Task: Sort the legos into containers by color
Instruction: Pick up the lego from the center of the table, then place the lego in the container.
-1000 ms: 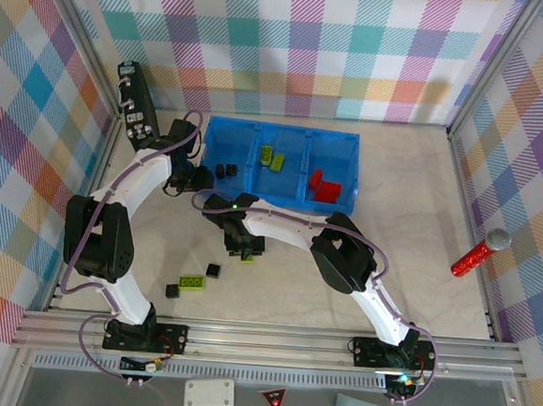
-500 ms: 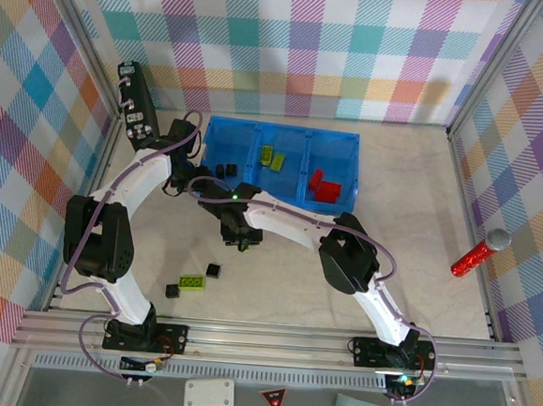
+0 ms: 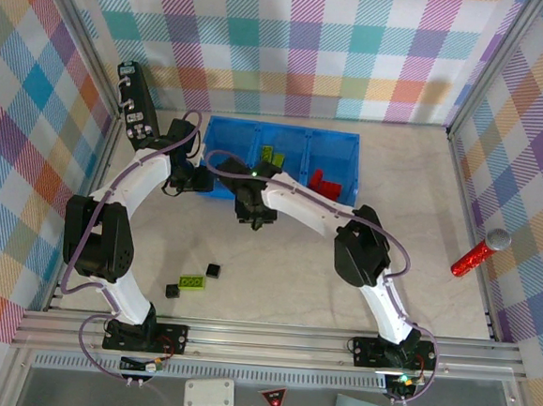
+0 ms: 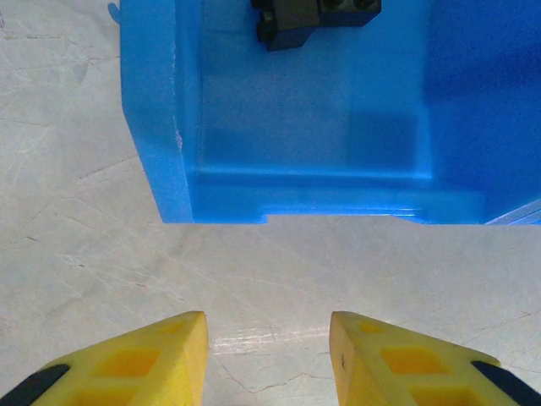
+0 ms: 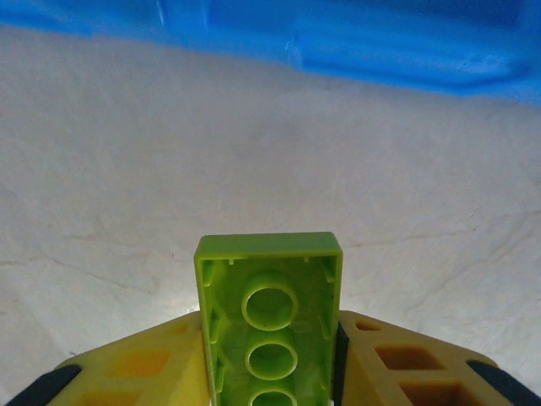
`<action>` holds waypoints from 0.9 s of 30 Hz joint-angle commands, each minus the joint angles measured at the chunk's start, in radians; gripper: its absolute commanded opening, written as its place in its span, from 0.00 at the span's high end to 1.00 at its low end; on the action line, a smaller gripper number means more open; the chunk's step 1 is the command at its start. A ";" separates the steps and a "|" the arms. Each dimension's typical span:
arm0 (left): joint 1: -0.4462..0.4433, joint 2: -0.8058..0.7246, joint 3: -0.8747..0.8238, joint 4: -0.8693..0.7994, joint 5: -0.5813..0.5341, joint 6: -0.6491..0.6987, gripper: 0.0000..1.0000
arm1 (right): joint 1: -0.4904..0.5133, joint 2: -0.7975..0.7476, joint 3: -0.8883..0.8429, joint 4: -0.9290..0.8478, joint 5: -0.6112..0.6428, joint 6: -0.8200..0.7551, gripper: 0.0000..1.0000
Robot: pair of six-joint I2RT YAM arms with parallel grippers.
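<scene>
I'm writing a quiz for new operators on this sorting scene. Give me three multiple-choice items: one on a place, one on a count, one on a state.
1. Which compartment of the tray, in the top view, holds the red bricks? A left B middle C right
2. How many bricks lie loose on the table? A one B three C six
3. The right gripper is: A open B shut on a lime brick C shut on a black cube
Key: 1 C, they lie in the right compartment; 2 B, one loose green brick and two black cubes; 3 B, its fingers clamp the lime brick.
</scene>
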 commanded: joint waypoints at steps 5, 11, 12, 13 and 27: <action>0.014 -0.030 -0.003 -0.008 0.016 -0.004 0.58 | -0.074 0.019 0.110 -0.030 0.010 -0.081 0.60; 0.014 -0.034 -0.006 -0.007 0.017 -0.004 0.58 | -0.139 0.085 0.213 -0.048 0.002 -0.121 0.60; 0.014 -0.033 -0.006 -0.007 0.016 -0.004 0.58 | -0.147 0.093 0.227 -0.047 0.001 -0.126 0.60; 0.014 -0.033 -0.006 -0.007 0.016 -0.004 0.58 | -0.158 0.103 0.241 -0.043 0.003 -0.133 0.60; 0.014 -0.032 -0.006 -0.008 0.018 -0.004 0.58 | -0.231 0.244 0.337 0.147 0.154 -0.222 0.60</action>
